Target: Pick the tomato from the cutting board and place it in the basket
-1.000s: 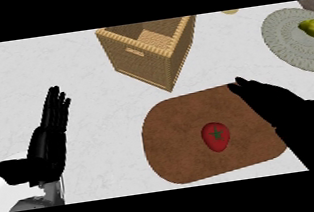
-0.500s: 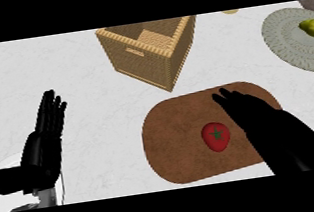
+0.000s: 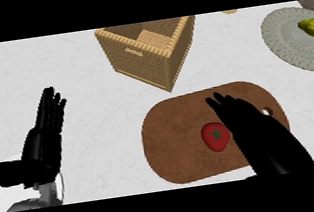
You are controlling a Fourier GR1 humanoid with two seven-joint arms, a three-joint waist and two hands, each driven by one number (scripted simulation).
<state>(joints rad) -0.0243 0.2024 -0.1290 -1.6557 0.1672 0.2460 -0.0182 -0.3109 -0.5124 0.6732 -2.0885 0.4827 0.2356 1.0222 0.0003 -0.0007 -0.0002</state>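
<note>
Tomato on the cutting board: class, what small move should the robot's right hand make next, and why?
Probably shift the right hand slightly left and curl its fingers round the tomato. The hand is open, fingers straight, beside the tomato's right edge, and the tomato lies ungrasped on the cutting board, so it cannot yet go to the basket.

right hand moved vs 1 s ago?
Yes. The right hand has slid left across the cutting board, from over the board's right edge to its middle, and is now just right of the tomato.
</note>
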